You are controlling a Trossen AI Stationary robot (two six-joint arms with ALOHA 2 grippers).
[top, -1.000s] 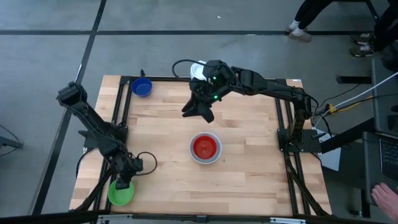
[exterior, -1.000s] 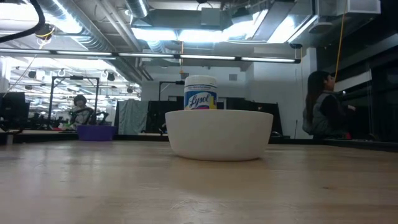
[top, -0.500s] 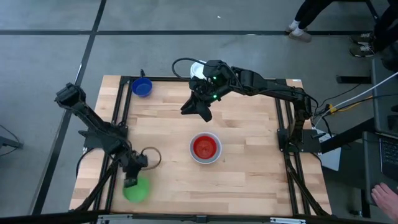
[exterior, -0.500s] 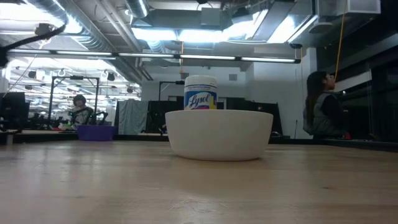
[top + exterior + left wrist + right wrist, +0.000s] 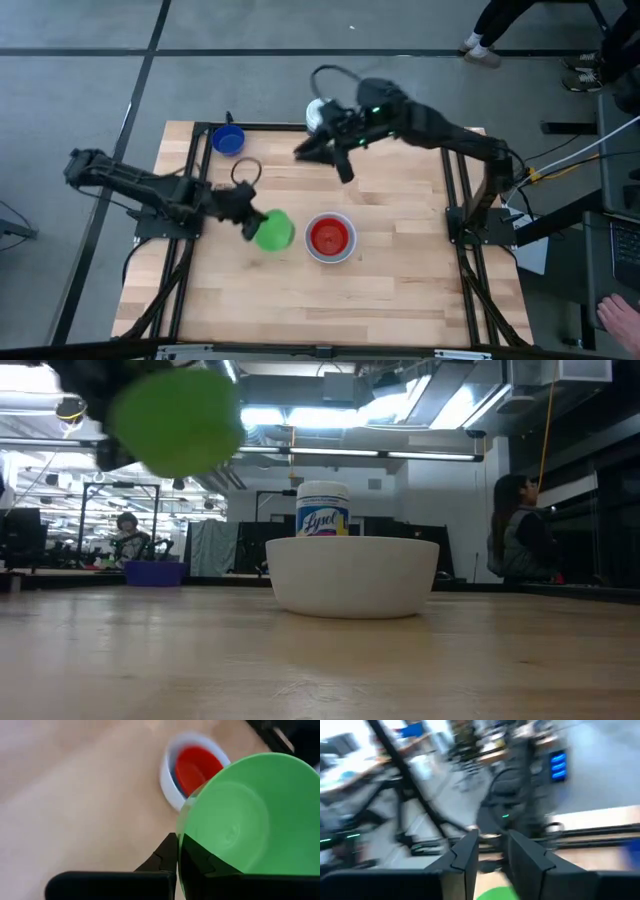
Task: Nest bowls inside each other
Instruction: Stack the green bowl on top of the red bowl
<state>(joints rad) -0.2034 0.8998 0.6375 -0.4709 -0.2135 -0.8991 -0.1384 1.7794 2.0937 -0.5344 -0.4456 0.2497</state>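
Observation:
A green bowl (image 5: 274,230) hangs in the air just left of a white bowl (image 5: 330,237) at the table's middle, with my left gripper (image 5: 250,215) shut on it. Nested in the white bowl are a light blue bowl (image 5: 173,776) and a red bowl (image 5: 330,236). The low view shows the green bowl (image 5: 180,420) well above the tabletop. A dark blue bowl (image 5: 228,140) rests on its base at the far left. My right gripper (image 5: 322,160) hovers open over the far middle, holding nothing. My left gripper holds the green bowl by its rim (image 5: 181,845), one finger inside the wall and one outside. The fingers come from the table's left, slanting down. The bowl is lifted clear and tilted, its hollow turned toward the wrist camera.
A white canister (image 5: 318,112) with a yellow label stands at the far edge behind the white bowl. Bare wood lies near and right of the white bowl. A person (image 5: 515,525) stands in the room beyond the table.
My left gripper has lifted the green bowl off the table's near left corner and swung it up and rightward to beside the white bowl; the bowl has tipped. My right gripper has risen and drifted a little toward the far edge.

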